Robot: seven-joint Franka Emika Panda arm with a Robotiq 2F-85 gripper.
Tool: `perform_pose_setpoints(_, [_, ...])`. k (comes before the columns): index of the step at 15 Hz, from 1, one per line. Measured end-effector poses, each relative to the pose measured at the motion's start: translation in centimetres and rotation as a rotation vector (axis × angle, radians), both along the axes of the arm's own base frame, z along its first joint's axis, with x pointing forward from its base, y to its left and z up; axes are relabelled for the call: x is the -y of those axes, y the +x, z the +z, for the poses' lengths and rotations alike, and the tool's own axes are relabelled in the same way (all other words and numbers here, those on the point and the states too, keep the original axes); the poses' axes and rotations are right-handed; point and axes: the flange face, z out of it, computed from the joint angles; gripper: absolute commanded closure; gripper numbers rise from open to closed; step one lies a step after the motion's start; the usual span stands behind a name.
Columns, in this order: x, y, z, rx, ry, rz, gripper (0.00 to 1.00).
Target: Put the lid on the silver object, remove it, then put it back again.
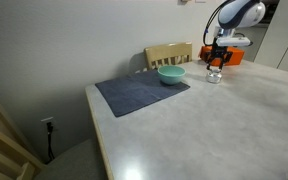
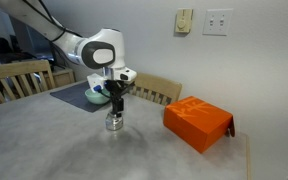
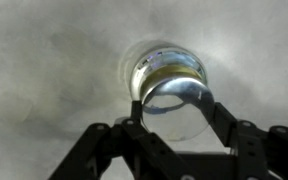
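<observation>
**Lid** [image 3: 174, 97]: sm. round disc, pale silvery, shiny. Pinched by its edges betw. the fingers of the tool [image 3: 174, 108], which is closed on it, prob. so it goes down square on the mouth.
Loc.: directly over silver object [image 3: 167, 66]; contact w/ rim can't be told.

**Silver object**: short cyl. pot, upright on tabletop [image 2: 54, 150], near orange box [image 2: 197, 122], apart from teal bowl [image 1: 171, 74].

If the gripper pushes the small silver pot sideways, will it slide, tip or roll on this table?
The silver pot is short and stands upright, so it probably slides rather than tips. Its shiny wall and the smooth table suggest little grip. It looks small and likely light, so a nudge may shift it.
</observation>
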Motion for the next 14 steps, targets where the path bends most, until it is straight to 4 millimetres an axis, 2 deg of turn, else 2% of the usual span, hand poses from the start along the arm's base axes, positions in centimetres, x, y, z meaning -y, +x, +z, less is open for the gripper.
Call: perform_pose_setpoints(14, [-2.4, -1.7, 0.0, 0.027, -0.016, 0.046, 0.56])
